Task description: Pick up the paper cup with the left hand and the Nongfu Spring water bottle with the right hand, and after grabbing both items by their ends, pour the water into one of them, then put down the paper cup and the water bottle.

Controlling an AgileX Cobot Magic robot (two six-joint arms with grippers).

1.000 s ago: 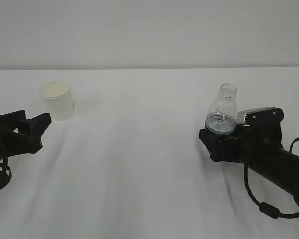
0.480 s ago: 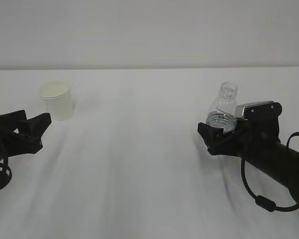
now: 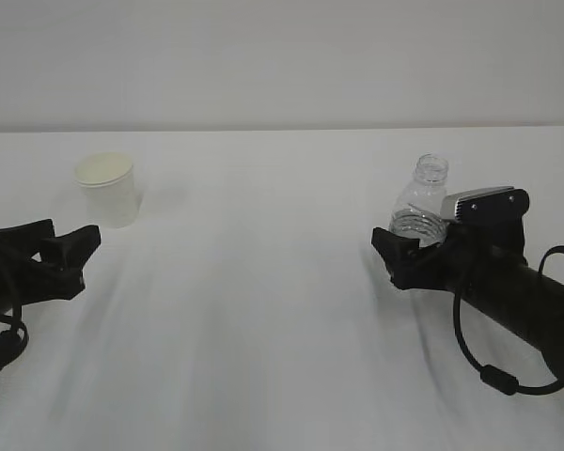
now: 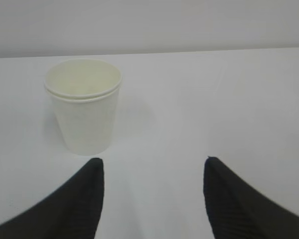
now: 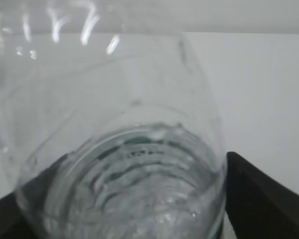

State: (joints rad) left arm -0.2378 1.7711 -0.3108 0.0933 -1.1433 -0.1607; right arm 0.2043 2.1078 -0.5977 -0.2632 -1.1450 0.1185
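On table [image 3: 282, 310]: paper cup [image 3: 106, 189] upright; bottle [image 3: 420, 211] uncapped.

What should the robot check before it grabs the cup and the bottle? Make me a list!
1. Paper cup standing upright: ok.
2. Left gripper open: ok.
3. Cup between the left gripper's fingers: not ok, it sits ahead and off to one side.
4. Water bottle between the right gripper's fingers: ok.
5. Right gripper squeezing the bottle: cannot tell.
6. Bottle cap off for pouring: ok.
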